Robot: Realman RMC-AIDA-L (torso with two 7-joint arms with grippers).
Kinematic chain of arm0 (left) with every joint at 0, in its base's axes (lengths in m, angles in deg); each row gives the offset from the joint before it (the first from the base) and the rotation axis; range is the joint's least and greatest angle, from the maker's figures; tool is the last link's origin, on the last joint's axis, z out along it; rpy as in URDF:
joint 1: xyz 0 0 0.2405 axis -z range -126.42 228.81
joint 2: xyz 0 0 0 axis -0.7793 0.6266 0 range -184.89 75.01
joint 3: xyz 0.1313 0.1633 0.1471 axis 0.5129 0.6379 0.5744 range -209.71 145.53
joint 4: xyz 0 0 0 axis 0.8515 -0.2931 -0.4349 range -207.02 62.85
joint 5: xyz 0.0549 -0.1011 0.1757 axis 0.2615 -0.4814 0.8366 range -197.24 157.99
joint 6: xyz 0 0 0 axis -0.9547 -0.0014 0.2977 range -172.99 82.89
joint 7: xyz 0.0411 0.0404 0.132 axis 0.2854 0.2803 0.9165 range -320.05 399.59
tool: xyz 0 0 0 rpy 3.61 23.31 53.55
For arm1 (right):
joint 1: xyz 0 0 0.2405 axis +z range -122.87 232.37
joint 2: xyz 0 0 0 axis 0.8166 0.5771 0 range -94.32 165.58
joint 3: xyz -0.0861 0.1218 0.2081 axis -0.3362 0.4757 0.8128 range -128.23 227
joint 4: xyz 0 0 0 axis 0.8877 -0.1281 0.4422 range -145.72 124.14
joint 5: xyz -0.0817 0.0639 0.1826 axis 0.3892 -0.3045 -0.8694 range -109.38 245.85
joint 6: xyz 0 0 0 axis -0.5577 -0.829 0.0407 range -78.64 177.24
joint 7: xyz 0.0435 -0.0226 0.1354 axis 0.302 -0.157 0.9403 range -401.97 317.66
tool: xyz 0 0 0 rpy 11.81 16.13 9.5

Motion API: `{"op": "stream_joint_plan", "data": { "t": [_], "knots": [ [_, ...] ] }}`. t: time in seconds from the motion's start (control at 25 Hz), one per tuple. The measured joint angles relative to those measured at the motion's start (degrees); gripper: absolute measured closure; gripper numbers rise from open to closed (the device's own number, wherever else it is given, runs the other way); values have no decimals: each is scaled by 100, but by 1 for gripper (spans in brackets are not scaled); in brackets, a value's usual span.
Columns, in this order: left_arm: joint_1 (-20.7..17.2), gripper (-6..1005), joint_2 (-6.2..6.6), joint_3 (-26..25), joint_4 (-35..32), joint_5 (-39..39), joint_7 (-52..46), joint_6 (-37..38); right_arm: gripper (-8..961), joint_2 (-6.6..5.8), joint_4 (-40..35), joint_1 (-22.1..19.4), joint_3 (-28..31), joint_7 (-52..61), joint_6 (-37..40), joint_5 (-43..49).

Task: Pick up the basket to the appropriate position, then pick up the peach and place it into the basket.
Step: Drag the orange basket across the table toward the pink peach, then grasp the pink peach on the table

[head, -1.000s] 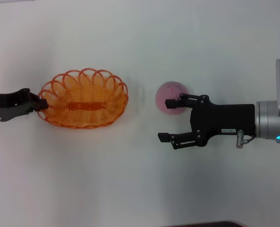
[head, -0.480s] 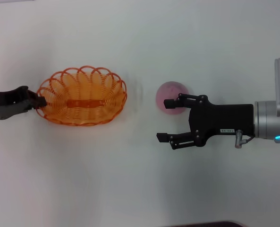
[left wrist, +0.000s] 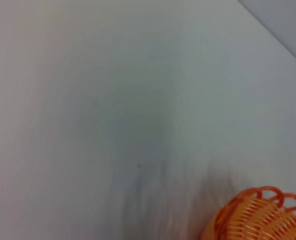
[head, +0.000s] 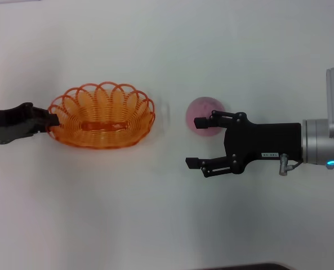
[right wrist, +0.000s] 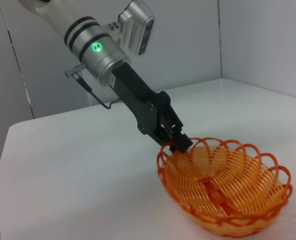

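A: Head view? 
B: Left gripper [head: 49,120] pinches the orange wire basket [head: 102,116] rim at centre-left, probably to reposition it; right gripper [head: 197,142] gapes wide, the peach [head: 203,112] just above centre.

A: Wrist views? 
B: The left's shows the basket lower right; the right's confirms the rim grip.

I count one basket [head: 101,116], a single orange wire one, and one peach [head: 204,112], so two task things in all on one white table [head: 167,214]. Of my own gear I count two arms and two grippers: my left gripper [head: 53,119] at the basket's rim and my right gripper [head: 195,142] by the peach. My right gripper shows two fingers [head: 202,122], one pair.
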Motion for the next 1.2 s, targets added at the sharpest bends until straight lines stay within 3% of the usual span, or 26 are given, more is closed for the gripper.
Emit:
{"op": "stream_joint_plan", "data": {
  "t": [0.24,0.52,0.96,1.2],
  "knots": [
    [40,696,55,69,-77,-28,252,370,7,0,0,-4,-22,4,0,0],
    [8,420,28,89,-305,-32,327,423,7,0,0,1,-18,9,-3,0],
    [-3,214,28,86,-288,1,552,297,7,0,0,24,-7,9,-4,0],
    [-136,54,74,25,-321,-155,1834,194,7,-7,0,26,5,9,-3,0]
  ]
}}
